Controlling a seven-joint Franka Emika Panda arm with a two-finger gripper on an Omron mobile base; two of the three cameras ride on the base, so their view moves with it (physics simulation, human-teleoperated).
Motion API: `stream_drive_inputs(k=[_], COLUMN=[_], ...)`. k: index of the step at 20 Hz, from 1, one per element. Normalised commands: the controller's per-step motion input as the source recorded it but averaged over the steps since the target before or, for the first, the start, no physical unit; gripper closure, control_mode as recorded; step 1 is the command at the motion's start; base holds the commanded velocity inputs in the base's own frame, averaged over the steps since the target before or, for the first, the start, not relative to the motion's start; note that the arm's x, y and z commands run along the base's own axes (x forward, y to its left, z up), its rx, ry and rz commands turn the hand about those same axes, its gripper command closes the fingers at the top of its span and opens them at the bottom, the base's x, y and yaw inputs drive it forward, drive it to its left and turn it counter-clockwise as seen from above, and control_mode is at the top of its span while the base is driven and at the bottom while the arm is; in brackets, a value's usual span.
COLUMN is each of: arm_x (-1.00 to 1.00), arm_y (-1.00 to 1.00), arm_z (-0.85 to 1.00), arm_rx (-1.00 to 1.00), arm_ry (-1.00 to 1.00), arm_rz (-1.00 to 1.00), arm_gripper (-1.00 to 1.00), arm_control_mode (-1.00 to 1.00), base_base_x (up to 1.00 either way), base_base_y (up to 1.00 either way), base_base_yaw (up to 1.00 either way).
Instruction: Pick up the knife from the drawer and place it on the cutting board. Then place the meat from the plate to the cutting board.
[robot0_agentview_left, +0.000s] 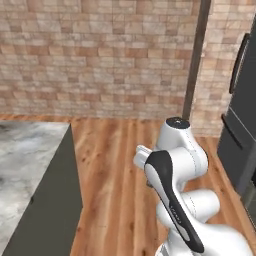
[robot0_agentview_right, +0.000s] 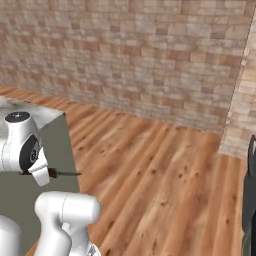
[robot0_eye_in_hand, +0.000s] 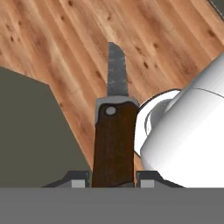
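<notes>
We are carrying the knife (robot0_eye_in_hand: 113, 131) in our gripper (robot0_eye_in_hand: 112, 178), and it is sitting lengthwise between the two fingertips (robot0_eye_in_hand: 78, 180), handle low and blade pointing away from the hand. The jaws are standing nearly closed, pinching the dark brown handle from both sides near its butt end. In the right base view the thin blade (robot0_agentview_right: 67, 174) is sticking out sideways from the folded arm, level with the floor planks behind it.

We are judging the knife to be light, rigid and narrow, so it is unlikely to sag, but a smooth handle held this far back could be pivoting in the grip if we swing hard. A hold nearer the bolster would be steadier; the blade is no place to grasp.

Around it, we are seeing the wooden floor (robot0_eye_in_hand: 65, 39) below the blade, a dark cabinet side (robot0_agentview_left: 52, 200) under a grey marbled counter (robot0_agentview_left: 25, 160), and a brick wall (robot0_agentview_right: 150, 60) beyond.
</notes>
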Motion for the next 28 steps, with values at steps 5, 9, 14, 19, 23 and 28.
stream_drive_inputs(k=[5,9,14,19,23,28], arm_x=[0.00,0.00,0.00,0.00,0.00,0.00], arm_y=[0.00,0.00,0.00,0.00,0.00,0.00], arm_z=[0.00,0.00,0.00,0.00,0.00,0.00], arm_rx=[0.00,0.00,0.00,0.00,0.00,0.00], arm_ry=[0.00,0.00,0.00,0.00,0.00,0.00], arm_rz=[0.00,0.00,0.00,0.00,0.00,0.00], arm_gripper=[1.00,1.00,1.00,1.00,1.00,1.00], arm_control_mode=[1.00,1.00,1.00,1.00,1.00,1.00], base_base_x=[1.00,1.00,1.00,1.00,1.00,1.00], base_base_y=[-0.41,-0.40,-0.42,-0.34,-0.29,-0.29], base_base_yaw=[0.30,0.30,0.31,0.31,0.31,0.32])
